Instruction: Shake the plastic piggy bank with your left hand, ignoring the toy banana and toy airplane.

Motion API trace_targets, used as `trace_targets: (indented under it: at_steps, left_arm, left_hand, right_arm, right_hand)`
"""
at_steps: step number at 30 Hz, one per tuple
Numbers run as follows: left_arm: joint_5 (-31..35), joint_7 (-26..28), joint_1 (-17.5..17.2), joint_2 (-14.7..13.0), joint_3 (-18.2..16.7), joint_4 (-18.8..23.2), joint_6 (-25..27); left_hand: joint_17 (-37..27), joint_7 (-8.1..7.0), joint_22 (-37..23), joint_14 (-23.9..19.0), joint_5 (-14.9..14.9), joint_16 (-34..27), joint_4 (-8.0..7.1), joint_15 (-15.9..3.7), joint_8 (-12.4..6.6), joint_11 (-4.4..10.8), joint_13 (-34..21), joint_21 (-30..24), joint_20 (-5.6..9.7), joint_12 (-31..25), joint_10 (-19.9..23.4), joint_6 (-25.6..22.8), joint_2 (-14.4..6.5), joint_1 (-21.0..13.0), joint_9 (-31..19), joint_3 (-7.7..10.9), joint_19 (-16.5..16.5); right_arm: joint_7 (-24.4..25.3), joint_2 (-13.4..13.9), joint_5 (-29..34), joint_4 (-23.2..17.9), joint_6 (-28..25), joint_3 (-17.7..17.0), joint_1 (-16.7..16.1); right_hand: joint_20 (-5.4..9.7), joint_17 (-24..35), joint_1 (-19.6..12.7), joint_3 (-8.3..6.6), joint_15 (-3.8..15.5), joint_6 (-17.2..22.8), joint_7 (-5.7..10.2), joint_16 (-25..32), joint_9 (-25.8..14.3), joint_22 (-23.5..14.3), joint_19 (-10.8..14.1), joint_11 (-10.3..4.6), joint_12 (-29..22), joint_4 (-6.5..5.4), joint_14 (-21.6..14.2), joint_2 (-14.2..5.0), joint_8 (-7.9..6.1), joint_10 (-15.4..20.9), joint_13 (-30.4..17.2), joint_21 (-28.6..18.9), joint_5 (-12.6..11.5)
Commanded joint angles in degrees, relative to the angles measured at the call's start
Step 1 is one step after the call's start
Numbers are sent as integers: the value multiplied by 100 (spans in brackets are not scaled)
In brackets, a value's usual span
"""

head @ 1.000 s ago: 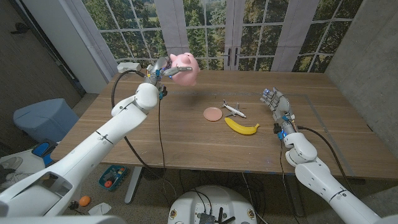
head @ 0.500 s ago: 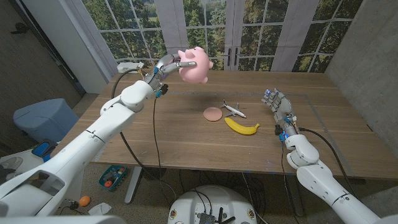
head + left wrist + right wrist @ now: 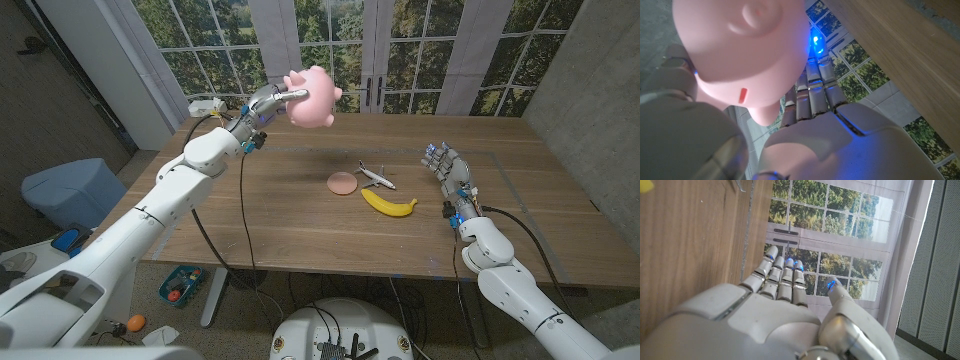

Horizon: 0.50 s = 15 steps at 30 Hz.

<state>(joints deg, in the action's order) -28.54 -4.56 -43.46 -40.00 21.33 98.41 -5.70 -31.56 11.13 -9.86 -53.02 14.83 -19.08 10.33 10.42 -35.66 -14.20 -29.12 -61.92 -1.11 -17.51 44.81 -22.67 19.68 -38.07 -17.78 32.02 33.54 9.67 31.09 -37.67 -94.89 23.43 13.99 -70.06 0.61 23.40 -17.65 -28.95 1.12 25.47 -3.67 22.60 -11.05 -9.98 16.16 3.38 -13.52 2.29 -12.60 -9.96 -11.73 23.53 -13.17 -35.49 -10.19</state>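
The left hand [image 3: 262, 103] grips the pink rounded plastic piggy bank [image 3: 312, 96] and holds it up in the air, clear of the brown wooden table [image 3: 290, 220], above the table's far left part and in front of the tall windows. In the head view the piggy bank sits at the tip of the hand, on the side toward the middle of the table, with the metal-grey fingers [image 3: 285, 95] wrapped onto its near side and the white left arm stretching back to the picture's lower left corner. In the left wrist view the piggy bank [image 3: 747, 50] presses close against the hand [image 3: 825, 135], its smooth pink body with a small red mark lying right over the fingers [image 3: 815, 85], which reach along its underside, one tip glowing blue. Well below and to the right of the raised bank, the small white toy airplane [image 3: 376, 177] lies on the table near its middle, with a flat round pink disc [image 3: 342, 182] just beside it and the curved yellow toy banana [image 3: 388, 204] just in front of it, toward the robot. The right hand [image 3: 448, 172] hovers above the right side of the table, well apart from the toys, fingers straight and together, grasping nothing; the right wrist view shows the same hand [image 3: 775, 305] with its fingers [image 3: 782, 277] extended alongside the table's wood grain and the thumb held apart from them.
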Motion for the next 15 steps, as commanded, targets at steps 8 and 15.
trace_targets:
  at_steps: [8, 15]
  left_arm:
    - [2210, 2364, -4, -421, 564, 1483, 2541]
    - [3843, 3281, 145, -178, 1203, 1801, 3947]
  left_hand:
    - [-448, -1074, -18, -1797, 663, -9, -17, -2381, -685, 2411, -1436, -39, 656, 2, 2461, -2088, -2581, -2531, -51, 232, -458]
    - [-444, -1096, -17, -1811, 660, -3, -21, -2380, -682, 2428, -1442, -43, 662, 5, 2473, -2099, -2579, -2524, -47, 229, -445]
  right_arm:
    - [3, -8, 2, 3, -28, 0, 19]
    - [-17, -16, 3, 25, -26, 14, 46]
  right_hand:
    - [7, 9, 10, -28, -25, 53, 2, -36, -21, -17, 34, 2, 11, 26, -51, -32, 15, 24, -28, 13, -37]
    - [5, 9, 9, -28, -25, 49, 9, -40, -21, -17, 37, -5, 14, 27, -47, -32, 16, 16, -28, 20, -37]
